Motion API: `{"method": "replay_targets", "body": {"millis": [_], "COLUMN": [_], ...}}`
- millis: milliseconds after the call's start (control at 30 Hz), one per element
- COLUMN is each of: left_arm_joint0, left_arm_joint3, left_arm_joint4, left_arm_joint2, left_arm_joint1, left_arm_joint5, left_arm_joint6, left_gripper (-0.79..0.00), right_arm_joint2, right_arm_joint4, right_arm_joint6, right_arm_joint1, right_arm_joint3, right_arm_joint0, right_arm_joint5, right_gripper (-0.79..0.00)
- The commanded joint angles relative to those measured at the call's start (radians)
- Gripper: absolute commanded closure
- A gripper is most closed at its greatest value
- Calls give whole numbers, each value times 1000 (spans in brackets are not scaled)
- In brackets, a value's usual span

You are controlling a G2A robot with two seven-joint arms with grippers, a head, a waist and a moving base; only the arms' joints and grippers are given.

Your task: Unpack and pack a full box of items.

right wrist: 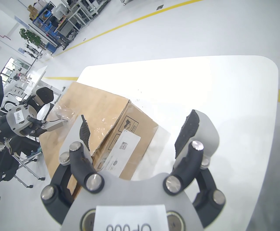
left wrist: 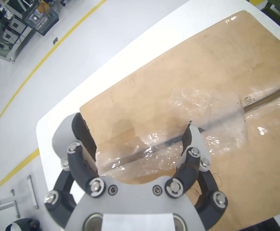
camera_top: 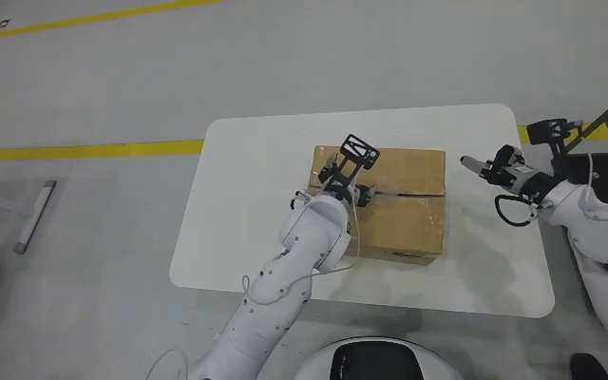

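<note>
Left gripper [left wrist: 135,133] hangs over the taped box [left wrist: 196,65] seam, jaws spread; right gripper [right wrist: 137,131] spread too, near its white label [right wrist: 122,151].

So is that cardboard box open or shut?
Shut. On the box, the top flaps lie flat, meeting at a seam under crinkled clear tape.

The white table [camera_top: 256,161] lies below the left claw [camera_top: 353,163] and reaches out on all sides of it. Well to the left of this claw, on the grey floor [camera_top: 95,76], a yellow line [camera_top: 95,150] runs off from the table's edge, and a short grey bar [camera_top: 33,217] lies apart from it. Far beyond the right claw [right wrist: 139,119] stand shelves with blue bins [right wrist: 51,17] and a potted plant [right wrist: 30,36].
</note>
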Motion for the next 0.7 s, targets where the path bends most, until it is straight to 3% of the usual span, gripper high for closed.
{"method": "replay_targets", "body": {"millis": [0,667], "left_arm_joint0": [-4,-70], "left_arm_joint3": [-1,79], "left_arm_joint4": [0,-60], "left_arm_joint2": [13,136], "left_arm_joint1": [-5,-76], "left_arm_joint5": [-1,-3], "left_arm_joint6": [1,57], "left_gripper": [-785,-785], "right_arm_joint2": [7,125], "right_arm_joint4": [4,28], "right_arm_joint6": [0,2], "right_arm_joint1": [1,20], "right_arm_joint3": [2,13], "right_arm_joint0": [-4,-90], "right_arm_joint5": [-4,-25], "right_gripper": [-785,-785]}}
